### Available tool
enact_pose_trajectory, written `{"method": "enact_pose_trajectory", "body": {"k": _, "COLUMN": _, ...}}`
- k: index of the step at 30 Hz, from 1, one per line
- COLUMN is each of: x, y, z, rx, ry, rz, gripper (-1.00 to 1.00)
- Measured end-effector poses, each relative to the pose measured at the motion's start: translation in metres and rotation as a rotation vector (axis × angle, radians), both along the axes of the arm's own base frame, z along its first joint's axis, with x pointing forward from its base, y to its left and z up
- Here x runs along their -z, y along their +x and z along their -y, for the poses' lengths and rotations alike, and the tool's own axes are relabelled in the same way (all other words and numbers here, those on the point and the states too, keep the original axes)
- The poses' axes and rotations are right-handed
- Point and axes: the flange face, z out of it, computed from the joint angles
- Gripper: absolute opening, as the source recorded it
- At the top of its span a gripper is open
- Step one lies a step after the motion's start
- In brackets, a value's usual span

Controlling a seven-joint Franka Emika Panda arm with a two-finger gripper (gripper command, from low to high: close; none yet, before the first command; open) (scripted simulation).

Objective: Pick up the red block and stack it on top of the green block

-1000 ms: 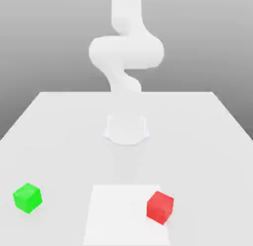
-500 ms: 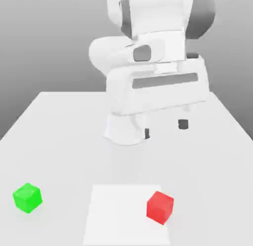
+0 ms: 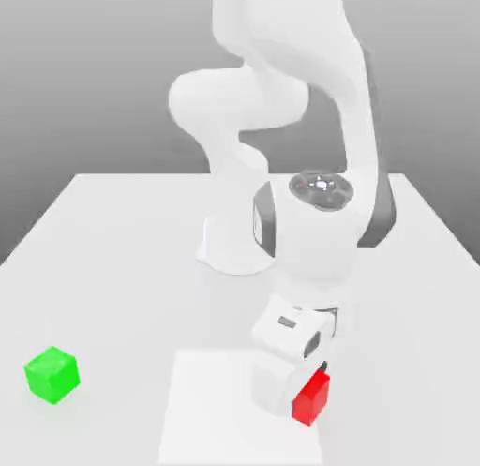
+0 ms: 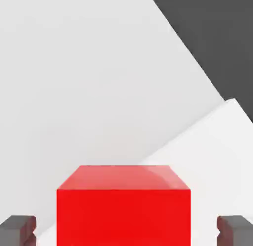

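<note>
My arm (image 3: 309,127) bends down from its base (image 3: 239,248) at the far side of the counter (image 3: 122,258), and my hand (image 3: 295,347) is low over the near part of it. In the exterior view the hand covers a part of the red block (image 3: 312,397), which sits on the counter on the lighter square patch (image 3: 211,408), near that patch's corner on the exterior view's right. Only one side of the block shows beside the white body of my hand.

In the hand view the red block (image 4: 123,208) is directly in front of the camera, with its top face and one side face visible. My gripper (image 4: 126,230) is open: one dark fingertip (image 4: 18,230) stands on one side of the block and the other fingertip (image 4: 237,230) on the opposite side, and a clear gap of counter shows between each fingertip and the block. So the block is between my fingers, but they do not touch it. It rests flat and upright on the counter.

The green block (image 3: 52,374) sits on the counter well apart from the red one, toward the exterior view's left, outside the lighter patch. It is also flat on the surface, and nothing is touching it.
</note>
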Motion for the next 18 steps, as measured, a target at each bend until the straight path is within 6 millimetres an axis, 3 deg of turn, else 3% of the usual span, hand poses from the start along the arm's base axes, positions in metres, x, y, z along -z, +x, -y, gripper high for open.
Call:
{"method": "enact_pose_trajectory", "body": {"k": 5, "x": 0.000, "y": 0.000, "z": 0.000, "rx": 0.000, "ry": 0.000, "rz": -0.001, "gripper": -1.00}}
{"method": "enact_pose_trajectory", "body": {"k": 11, "x": -0.057, "y": 0.002, "z": 0.007, "rx": 0.021, "ry": 0.000, "rz": -0.001, "gripper": -1.00}}
{"method": "enact_pose_trajectory", "body": {"k": 13, "x": -0.065, "y": 0.009, "z": 0.040, "rx": 0.126, "ry": -0.001, "rz": -0.001, "gripper": -1.00}}
{"method": "enact_pose_trajectory", "body": {"k": 18, "x": -0.077, "y": 0.016, "z": 0.150, "rx": 0.458, "ry": -0.001, "rz": -0.001, "gripper": -1.00}}
